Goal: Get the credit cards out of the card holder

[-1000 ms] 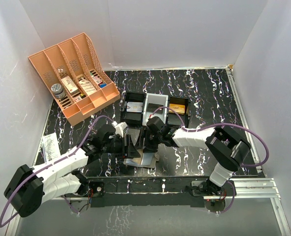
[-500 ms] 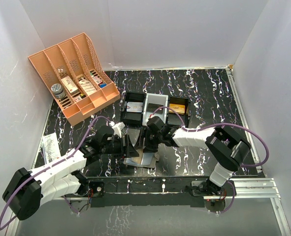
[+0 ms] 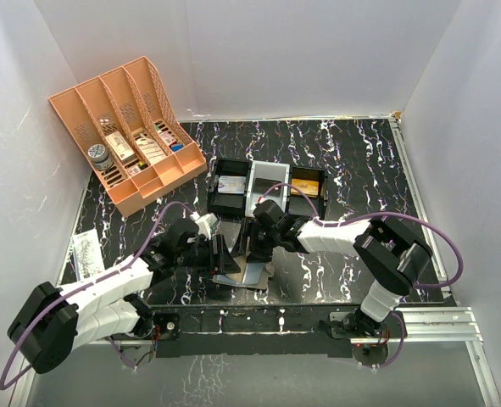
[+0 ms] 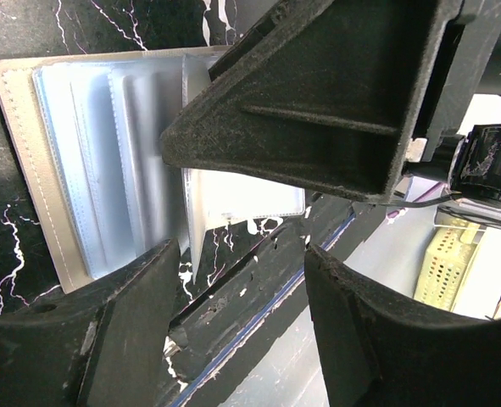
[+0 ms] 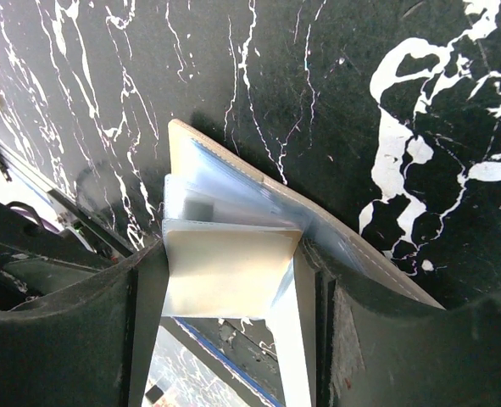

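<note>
Currently card holder (image 4: pixel 30 161) lies open, tan-edged, with clear sleeves (image 4: pixel 123 161); left gripper (image 4: pixel 242 254) apart, empty; right gripper (image 5: pixel 231 254) straddles one raised, grip uncertain.

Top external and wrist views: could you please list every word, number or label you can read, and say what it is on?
No text can be read in any view.
Boxes in the orange organiser: labels too small.
Paper slip: print blurred.
Card holder: no lettering visible.
</note>
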